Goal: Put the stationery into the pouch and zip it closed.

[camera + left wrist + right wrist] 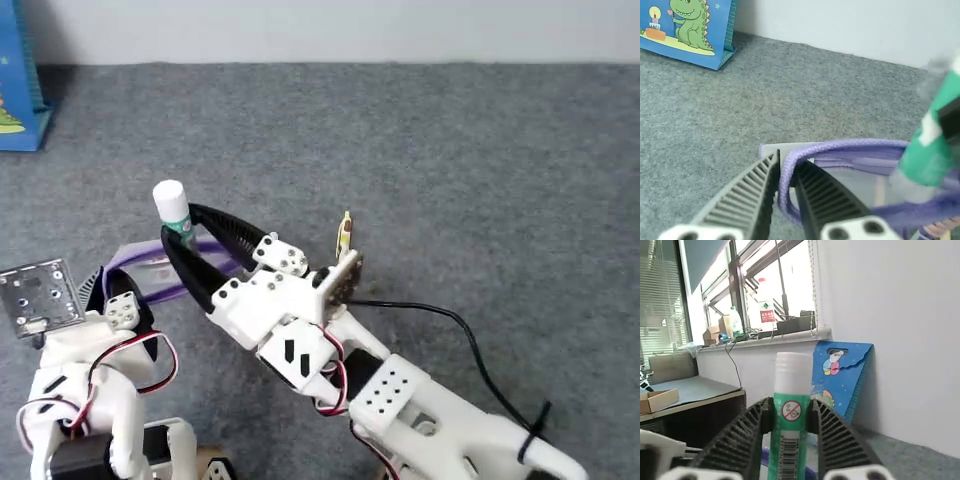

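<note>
The pouch (160, 265) is clear with purple edging and is held up above the grey carpet at the left. My left gripper (108, 292) is shut on its purple edge cord (785, 175), held between the jaws of the left gripper (785, 161). My right gripper (178, 228) is shut on a green glue stick (172, 206) with a white cap, upright above the pouch's far side. In the right wrist view the glue stick (790, 420) stands between the fingers (837, 435). It appears blurred in the left wrist view as the glue stick (930, 145) over the pouch (850, 162). A yellow pencil (344, 236) lies beyond the right arm.
A blue dinosaur gift bag (18, 90) stands at the far left against the wall, and the same gift bag (687, 27) shows from the left wrist. A black cable (470, 345) trails over the carpet to the right. Open carpet (480, 170) stretches to the back and right.
</note>
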Tool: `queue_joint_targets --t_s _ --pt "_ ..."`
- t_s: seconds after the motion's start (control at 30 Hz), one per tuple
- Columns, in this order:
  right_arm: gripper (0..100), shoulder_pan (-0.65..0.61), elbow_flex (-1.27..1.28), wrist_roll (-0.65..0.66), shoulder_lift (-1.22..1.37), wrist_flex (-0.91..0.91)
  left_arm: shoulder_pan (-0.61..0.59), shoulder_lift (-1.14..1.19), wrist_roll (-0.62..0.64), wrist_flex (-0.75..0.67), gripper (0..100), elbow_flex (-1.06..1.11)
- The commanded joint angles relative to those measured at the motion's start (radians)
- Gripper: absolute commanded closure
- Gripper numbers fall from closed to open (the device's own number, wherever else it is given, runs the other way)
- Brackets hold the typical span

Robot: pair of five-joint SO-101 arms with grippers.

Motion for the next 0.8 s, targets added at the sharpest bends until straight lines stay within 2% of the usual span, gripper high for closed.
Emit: queue_joint_targets --t_s 0.0,0.27,0.37,0.5,0.77 --pt "99.1 0.019 -0.006 -0.009 0.027 -0.024 0.003 0.003 -0.017 0.005 99 -0.039" --pt "98.0 0.024 0.003 -0.003 0.082 -0.022 0.003 0.003 -0.017 0.005 99 -0.039" --pt "88.7 0.024 0.006 0.000 0.079 -0.015 0.003 0.003 -0.017 0.005 99 -0.039" --pt "78.3 0.016 0.037 0.103 0.074 -0.021 0.003 0.003 -0.017 0.005 99 -0.038" --pt "78.3 0.007 0.149 0.132 -0.090 -0.013 0.003 0.003 -0.017 0.005 99 -0.038"
